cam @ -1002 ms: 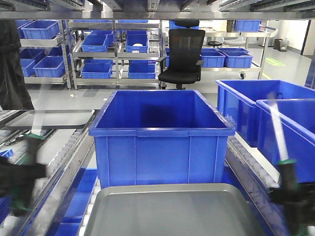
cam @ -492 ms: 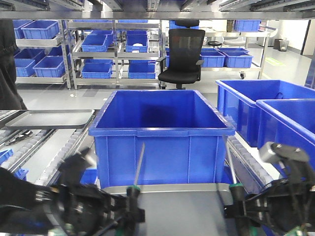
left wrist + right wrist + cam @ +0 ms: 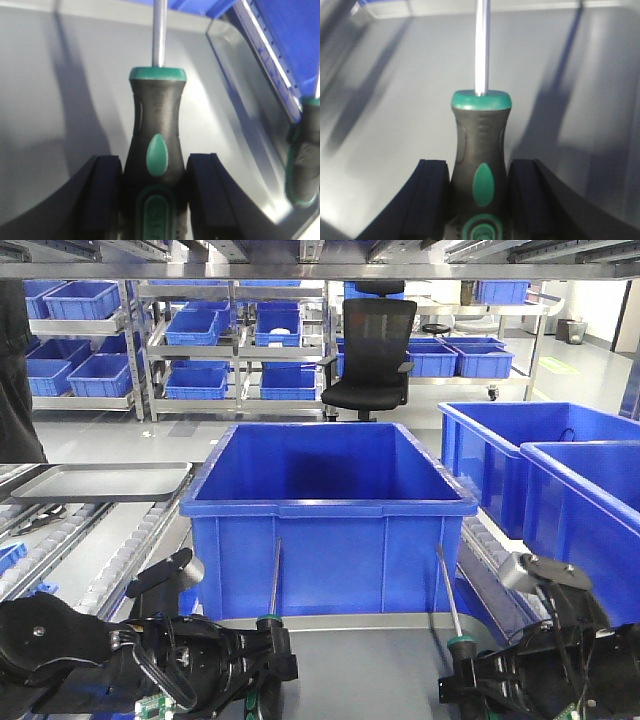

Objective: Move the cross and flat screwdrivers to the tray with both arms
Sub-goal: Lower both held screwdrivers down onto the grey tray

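Two black-and-green screwdrivers stand over the wide grey tray [image 3: 350,665] with their shafts pointing up and away. My left gripper [image 3: 264,665] is shut on the left screwdriver [image 3: 270,625] by its handle. The left wrist view shows that handle [image 3: 157,135] clamped between the two black fingers [image 3: 102,197] of the left gripper [image 3: 156,197], above the tray floor [image 3: 60,100]. My right gripper [image 3: 462,687] is shut on the right screwdriver [image 3: 458,643]. In the right wrist view its handle [image 3: 481,145] sits in the right gripper [image 3: 480,200] above the tray [image 3: 395,100].
A large blue bin [image 3: 330,510] stands right behind the tray. More blue bins [image 3: 545,465] line the right side. A smaller grey tray [image 3: 100,482] lies on the roller conveyor at the left. Behind are a black chair [image 3: 370,350] and shelves of bins.
Both arms have swung in from the sides to over the tray, each carrying its screwdriver. In the last half second they have settled, the right screwdriver moving slightly left.
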{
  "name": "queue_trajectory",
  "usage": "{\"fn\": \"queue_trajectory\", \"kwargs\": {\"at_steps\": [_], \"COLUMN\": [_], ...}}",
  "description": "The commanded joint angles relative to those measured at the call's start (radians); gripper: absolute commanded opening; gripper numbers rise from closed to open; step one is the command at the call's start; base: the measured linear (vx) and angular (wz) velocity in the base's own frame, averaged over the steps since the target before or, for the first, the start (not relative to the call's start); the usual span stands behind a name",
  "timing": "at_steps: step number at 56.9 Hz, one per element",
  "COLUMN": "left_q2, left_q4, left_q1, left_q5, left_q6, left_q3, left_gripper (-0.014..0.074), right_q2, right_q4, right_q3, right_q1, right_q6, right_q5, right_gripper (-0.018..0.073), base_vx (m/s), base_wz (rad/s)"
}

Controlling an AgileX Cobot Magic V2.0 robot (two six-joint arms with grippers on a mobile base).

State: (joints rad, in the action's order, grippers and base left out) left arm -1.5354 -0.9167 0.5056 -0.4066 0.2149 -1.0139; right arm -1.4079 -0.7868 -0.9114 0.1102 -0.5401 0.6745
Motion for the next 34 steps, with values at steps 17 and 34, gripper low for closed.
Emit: {"fn": "queue_trajectory", "kwargs": {"at_steps": [17,34], "left_q2": [0.033,0.035], "left_q4": [-0.030,-0.028], "left_q1": [0.007,0.007], "left_q5": [0.042,0.006], "left_q6": [0.001,0.002], "left_q3": [-0.031,-0.031], "left_gripper": [0.0206,0.0478], "right_q2": [0.025,0.025], "right_q4": [-0.040,-0.038], "right_q3": [-0.032,-0.032], "right_q1": [-0.001,-0.001], "right_q6": [-0.017,-0.021], "right_q5": [-0.028,-0.005], "right_gripper": [0.0211,0.0470], "base_vx": [0.00,0.00], "base_wz": [0.00,0.00]}}
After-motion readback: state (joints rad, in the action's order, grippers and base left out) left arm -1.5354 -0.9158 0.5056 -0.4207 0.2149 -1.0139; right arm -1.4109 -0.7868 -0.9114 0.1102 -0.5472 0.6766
